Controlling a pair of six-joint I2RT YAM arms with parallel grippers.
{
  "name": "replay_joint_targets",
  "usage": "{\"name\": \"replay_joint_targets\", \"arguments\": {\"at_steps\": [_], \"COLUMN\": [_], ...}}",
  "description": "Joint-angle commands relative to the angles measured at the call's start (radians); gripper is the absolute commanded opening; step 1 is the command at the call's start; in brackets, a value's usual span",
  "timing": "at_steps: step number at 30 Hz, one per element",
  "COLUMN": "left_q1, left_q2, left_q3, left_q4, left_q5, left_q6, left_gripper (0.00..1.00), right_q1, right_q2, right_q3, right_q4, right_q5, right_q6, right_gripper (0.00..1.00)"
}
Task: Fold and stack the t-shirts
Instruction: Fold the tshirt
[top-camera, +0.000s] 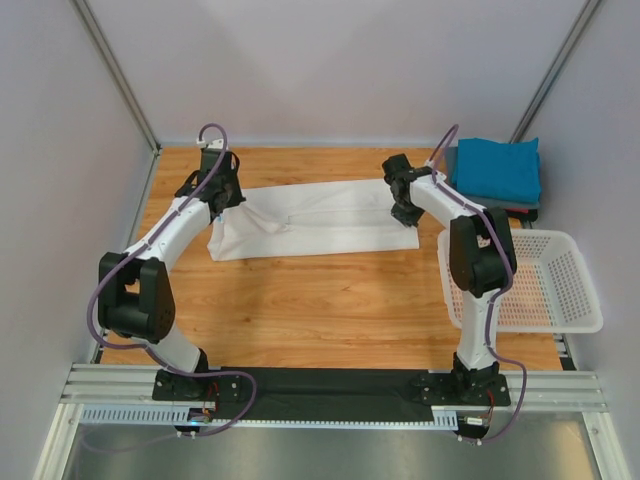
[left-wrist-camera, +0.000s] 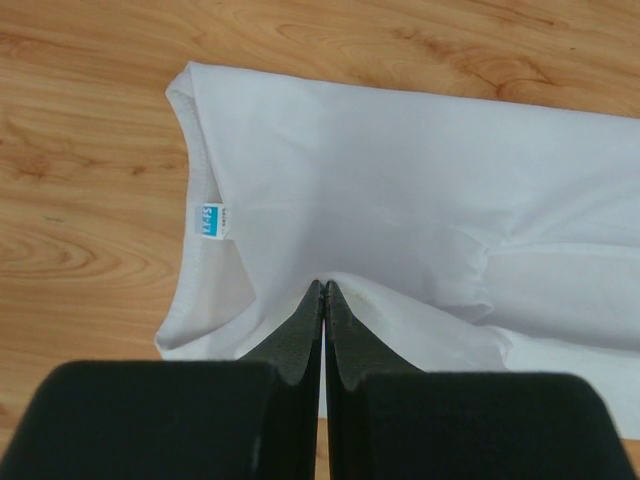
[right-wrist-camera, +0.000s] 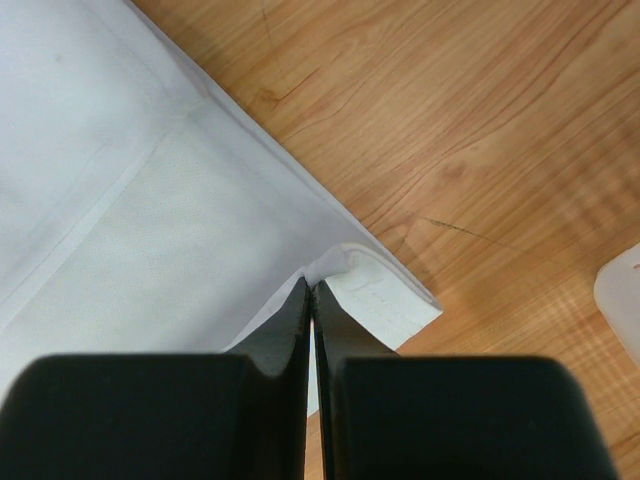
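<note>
A white t-shirt (top-camera: 315, 230) lies folded lengthwise into a long strip across the far part of the wooden table. My left gripper (top-camera: 222, 196) is shut on the cloth at its left, collar end; in the left wrist view (left-wrist-camera: 325, 285) the collar and a blue label (left-wrist-camera: 211, 219) show just beyond the tips. My right gripper (top-camera: 408, 213) is shut on the hem corner at the right end, which the right wrist view (right-wrist-camera: 312, 287) shows pinched into a small fold. A folded teal t-shirt (top-camera: 497, 169) lies on a dark grey one (top-camera: 522, 208) at the far right.
A white plastic mesh basket (top-camera: 535, 282) stands at the right edge of the table, next to the right arm; its corner shows in the right wrist view (right-wrist-camera: 622, 305). Grey walls with metal posts close in the back and both sides.
</note>
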Motion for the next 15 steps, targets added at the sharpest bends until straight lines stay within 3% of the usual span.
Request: {"name": "replay_joint_targets", "arguments": {"at_steps": [1,15], "left_q1": [-0.003,-0.005], "left_q2": [0.019,0.100], "left_q3": [0.065,0.145], "left_q4": [0.057,0.077], "left_q5": [-0.002,-0.010], "left_q6": [0.040,0.061], "left_gripper": [0.00,0.00], "right_q1": [-0.015,-0.025], "right_q2": [0.019,0.046], "right_q3": [0.045,0.051], "right_q4": [0.014,0.010], "right_q5": [0.020,0.013], "right_q6": [-0.009,-0.012], "right_gripper": [0.01,0.00]}}
